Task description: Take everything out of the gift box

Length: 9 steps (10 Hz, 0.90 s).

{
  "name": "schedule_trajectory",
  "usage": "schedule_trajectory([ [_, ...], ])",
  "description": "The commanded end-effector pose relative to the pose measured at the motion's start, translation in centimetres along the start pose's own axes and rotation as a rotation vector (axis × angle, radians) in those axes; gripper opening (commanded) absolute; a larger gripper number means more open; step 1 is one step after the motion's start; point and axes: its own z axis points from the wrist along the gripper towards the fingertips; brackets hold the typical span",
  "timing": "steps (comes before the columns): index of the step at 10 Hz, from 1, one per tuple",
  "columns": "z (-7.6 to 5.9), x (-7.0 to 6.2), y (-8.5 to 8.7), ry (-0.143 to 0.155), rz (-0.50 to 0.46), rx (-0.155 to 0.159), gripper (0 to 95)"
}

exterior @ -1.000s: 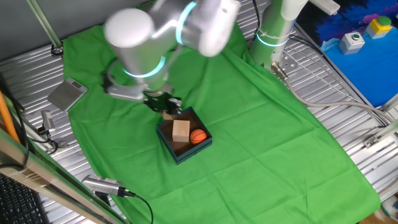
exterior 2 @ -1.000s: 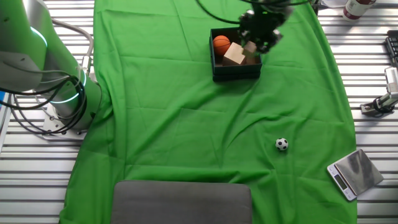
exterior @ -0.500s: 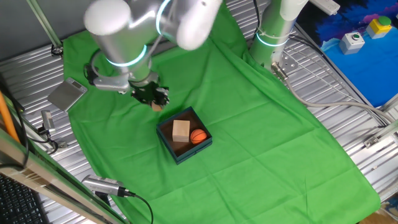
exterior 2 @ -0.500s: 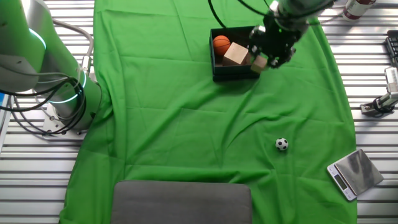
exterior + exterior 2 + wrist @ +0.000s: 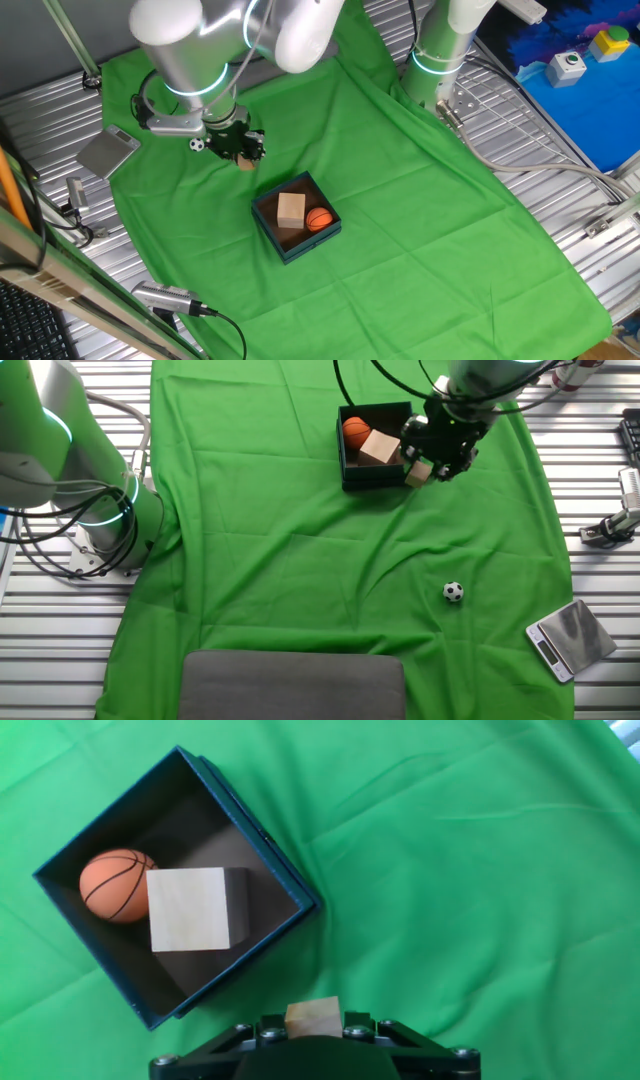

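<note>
1. While gripper (image 5: 432,462) hangs over green cloth (image 5: 420,230) just outside gift box (image 5: 296,243), clamped on small tan block (image 5: 313,1017); block end pokes out between the closed jaws in hand view, also visible at (image 5: 418,473) and (image 5: 244,162).
2. Held block clear of box, off one corner/wall of it; raised off the cloth.
3. Gift box (image 5: 285,885) on cloth, dark teal walls, brown floor, open top. Same box at (image 5: 372,482) in other fixed view.
4. Inside box: larger tan wooden block (image 5: 188,908) near middle, flat on floor, plus orange basketball (image 5: 116,885) touching or just beside it, tucked toward a corner. Same pair at (image 5: 291,208) and (image 5: 319,219); (image 5: 378,447) and (image 5: 357,430).
5. Soccer ball (image 5: 453,592) out of box, on cloth, well apart from box, near cloth edge toward scale (image 5: 567,640). In one fixed view a small black-and-white ball at (image 5: 198,144), right beside wrist, almost fully visible.
6. Scale across the cloth edge, partly on the cloth; also seen at (image 5: 108,153).
7. Arm (image 5: 215,45) reaches in from base (image 5: 440,55) at far side of cloth; base ring lit cyan. Base also at (image 5: 90,490).
8. Grey pad (image 5: 293,685) lying at cloth edge in other fixed view, well apart from box.
9. Blue board with buttons (image 5: 575,70) at table corner, far from work area.
</note>
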Motion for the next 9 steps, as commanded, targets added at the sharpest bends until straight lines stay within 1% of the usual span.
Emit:
schedule_trajectory([
  [1,0.0,0.0,-0.1,0.015,0.149,-0.005,0.0],
  [3,0.0,0.0,-0.1,0.008,0.211,-0.008,0.0],
  [4,0.0,0.0,-0.1,0.013,0.234,-0.007,0.0],
  [6,0.0,0.0,-0.1,0.011,0.236,-0.008,0.0],
  [7,0.0,0.0,-0.1,0.012,0.252,-0.01,0.0],
  [8,-0.1,0.4,-0.4,0.013,0.247,-0.011,0.0],
  [9,-0.2,1.9,-1.6,0.006,0.224,-0.016,0.0],
])
